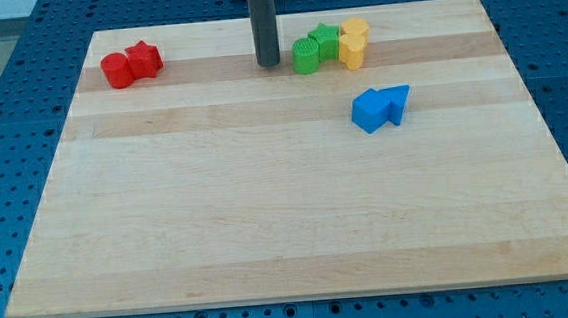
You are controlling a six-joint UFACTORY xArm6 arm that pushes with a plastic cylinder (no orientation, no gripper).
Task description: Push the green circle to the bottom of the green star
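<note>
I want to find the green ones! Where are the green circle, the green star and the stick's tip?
green circle [306, 56], camera view, its front side.
green star [325, 40], camera view, its top.
my tip [268, 64], camera view, rod's very end.

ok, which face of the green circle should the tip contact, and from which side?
Its upper-left edge. The green circle touches the green star on the star's lower left; my tip sits just left, so swing above it, then push down-right, probably.

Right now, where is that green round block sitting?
The green circle sits near the view's top, right of centre, touching the green star on its left, with my tip just to its left.
</note>
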